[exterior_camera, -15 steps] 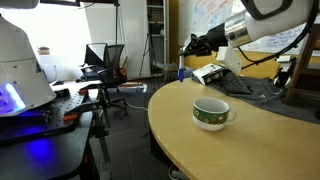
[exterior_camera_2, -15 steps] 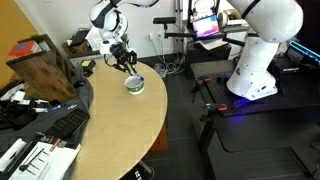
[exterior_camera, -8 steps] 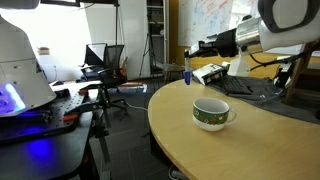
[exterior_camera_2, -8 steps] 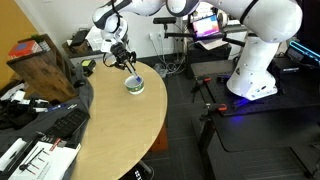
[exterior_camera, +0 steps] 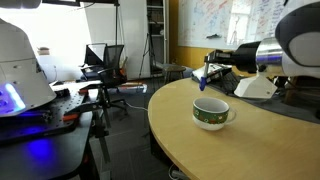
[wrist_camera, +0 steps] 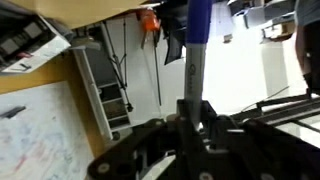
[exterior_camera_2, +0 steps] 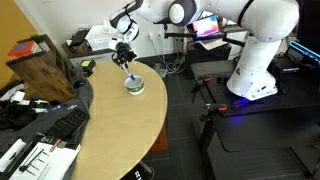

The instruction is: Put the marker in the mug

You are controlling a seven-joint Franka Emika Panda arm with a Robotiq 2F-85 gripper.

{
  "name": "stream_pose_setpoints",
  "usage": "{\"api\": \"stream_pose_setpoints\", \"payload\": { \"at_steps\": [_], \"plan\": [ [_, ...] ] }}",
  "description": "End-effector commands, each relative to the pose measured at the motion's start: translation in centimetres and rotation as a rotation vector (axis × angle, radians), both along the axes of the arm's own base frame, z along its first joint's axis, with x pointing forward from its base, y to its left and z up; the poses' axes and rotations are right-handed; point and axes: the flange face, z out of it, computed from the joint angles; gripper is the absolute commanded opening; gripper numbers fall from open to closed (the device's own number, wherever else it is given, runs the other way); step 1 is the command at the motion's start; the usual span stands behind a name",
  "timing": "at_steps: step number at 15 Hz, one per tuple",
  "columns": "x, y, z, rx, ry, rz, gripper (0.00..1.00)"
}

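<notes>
The pincer [exterior_camera: 208,68] is closed on the marker [exterior_camera: 203,80], gripping its upper end so that the blue-tinted stick hangs down from the fingers. The wrist view shows the stick running straight out from between them. The mug [exterior_camera: 211,114] stands upright on the bench [exterior_camera: 265,142] just below the pincer, with the marker's lower tip above the rim and not touching it.

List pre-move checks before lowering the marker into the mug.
1. Grasp: gripper shut on marker, ok.
2. Marker orientation: hangs near upright, tip down, ok.
3. Mug upright, opening unobstructed: ok.
4. Tip height: above the mug's rim, ok.
5. Tip centred over the opening: cannot tell; it looks off centre in both exterior views.
</notes>
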Motion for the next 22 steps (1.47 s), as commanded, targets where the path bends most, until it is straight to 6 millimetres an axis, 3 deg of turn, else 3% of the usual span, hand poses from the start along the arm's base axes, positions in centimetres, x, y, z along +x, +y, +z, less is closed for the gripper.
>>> {"api": "stream_pose_setpoints", "payload": {
  "at_steps": [1,4,12,13,15,18,21,22],
  "plan": [
    [1.9,0.6,-1.1,-0.056,0.055,-0.059,0.05],
    [2.9,1.1,-1.5,-0.125,0.087,-0.076,0.05],
    [3.1,-1.0,-0.4,-0.267,0.099,-0.1,0.05],
    [3.0,-1.0,-0.5,-0.275,0.105,-0.098,0.44],
    [3.0,-1.0,-0.5,-0.326,0.129,-0.082,0.51],
    [2.9,-0.3,-0.1,-0.372,0.183,-0.034,0.76],
    [3.3,1.2,1.7,-0.361,0.244,-0.004,0.98],
    [3.5,1.7,2.7,-0.363,0.266,0.002,1.0]
  ]
}}
